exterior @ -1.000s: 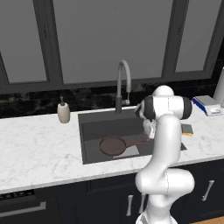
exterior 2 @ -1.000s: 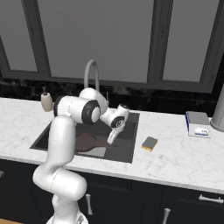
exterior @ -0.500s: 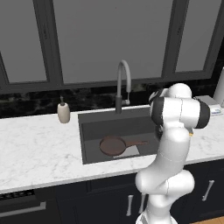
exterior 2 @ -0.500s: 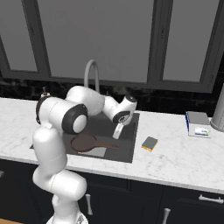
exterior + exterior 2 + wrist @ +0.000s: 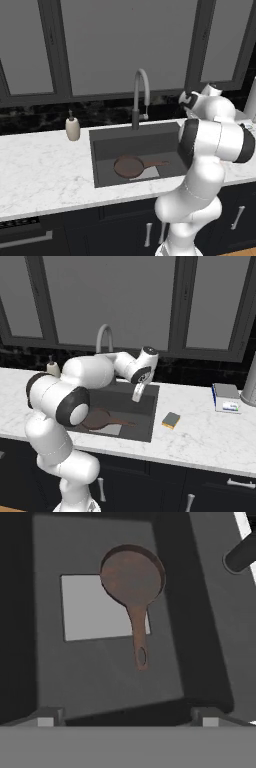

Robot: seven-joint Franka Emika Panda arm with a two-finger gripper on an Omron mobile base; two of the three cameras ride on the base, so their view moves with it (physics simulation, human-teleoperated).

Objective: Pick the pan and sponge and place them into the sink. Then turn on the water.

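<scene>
Two task items logged, left to right as the right base view lays them out.

Soap bottle (image 5: 50, 367): small, pale, on the counter left of the basin, well apart from the work; no concern.

Sink (image 5: 148, 421): dark basin set into the marble counter (image 5: 210, 436). Faucet (image 5: 103, 336) arches over its rear rim.

Pan (image 5: 98, 418): lies flat on the basin floor, partly over the pale square, handle running toward the basin's right side. Judged done.

Gripper (image 5: 136, 391): hangs over the right part of the basin, above the pan's handle, jaws released and wide, nothing between them.

Sponge (image 5: 171, 420): on the counter just beside the basin's right rim, green-grey face up. Judged the step in hand. To do it well: carry the hand right over the rim, come straight down with the jaws astride the block, close on its sides, lift clear of the rim before crossing back.

Blue-and-white box (image 5: 226, 398): flat, near the wall further right, well apart from the sponge.

Obstructions: only the basin rim lies on the path.
</scene>
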